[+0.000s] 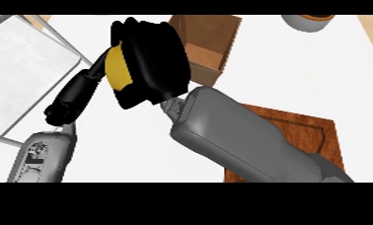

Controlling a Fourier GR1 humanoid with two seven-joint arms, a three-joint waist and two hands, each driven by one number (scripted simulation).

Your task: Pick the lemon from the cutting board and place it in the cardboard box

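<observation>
The yellow lemon (114, 72) is held up in the air at the middle left, mostly hidden, with my right hand (154, 61) shut round it. That hand is just left of the open cardboard box (211, 39), which stands at the back centre. The wooden cutting board (299, 128) lies at the lower right, partly under my right forearm, and nothing shows on its visible part. My left hand (73, 95) rests at the lower left with fingers straight, pointing up toward the lemon.
A pale grey panel with a metal rim (33, 66) fills the left side. A grey round pot (310, 21) sits at the top right edge. White counter (291, 71) lies between the box and the board.
</observation>
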